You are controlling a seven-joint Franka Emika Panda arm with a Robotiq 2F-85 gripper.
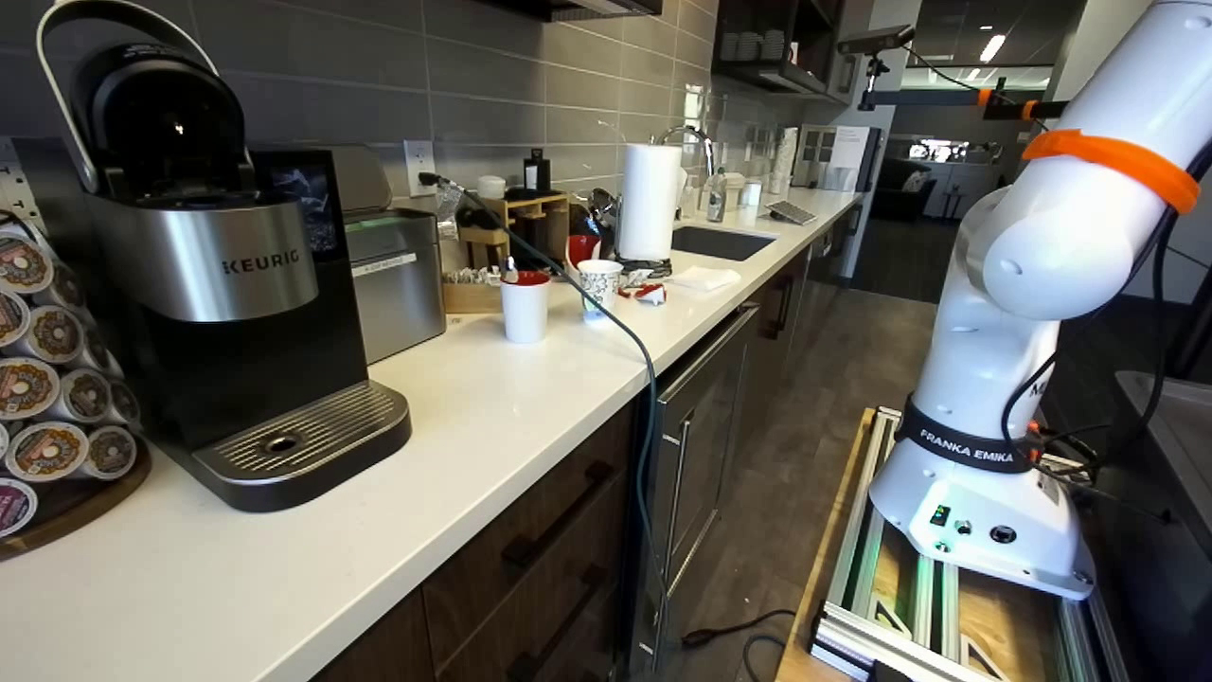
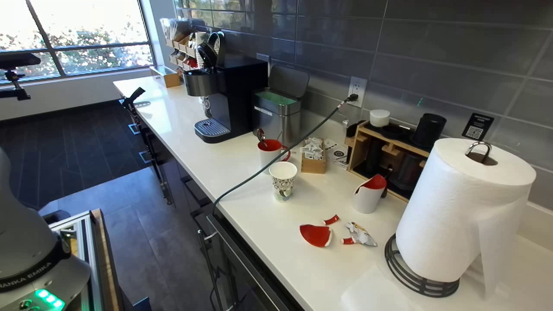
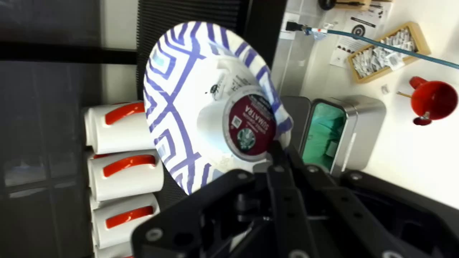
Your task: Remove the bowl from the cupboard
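The bowl (image 3: 186,107), white with purple-blue lines, is seen from above in the wrist view, with a coffee pod (image 3: 249,125) with a dark red lid lying in it. My gripper (image 3: 285,147) is shut on the bowl's near right rim, one finger inside and one outside; the fingertips are partly hidden. The cupboard shows as a dark ribbed surface (image 3: 190,10) behind and under the bowl; whether the bowl touches it I cannot tell. In an exterior view, a dark overhead cabinet edge (image 1: 606,8) shows at the top. Bowl and gripper are outside both exterior views.
White mugs with red handles (image 3: 125,175) stand close beside the bowl. Below are an open metal bin (image 3: 362,136), a red-lined mug (image 3: 435,102) and the counter (image 2: 242,185). A cable (image 2: 281,157) crosses the counter. A coffee machine (image 1: 265,256) and broken red pieces (image 2: 316,235) are there too.
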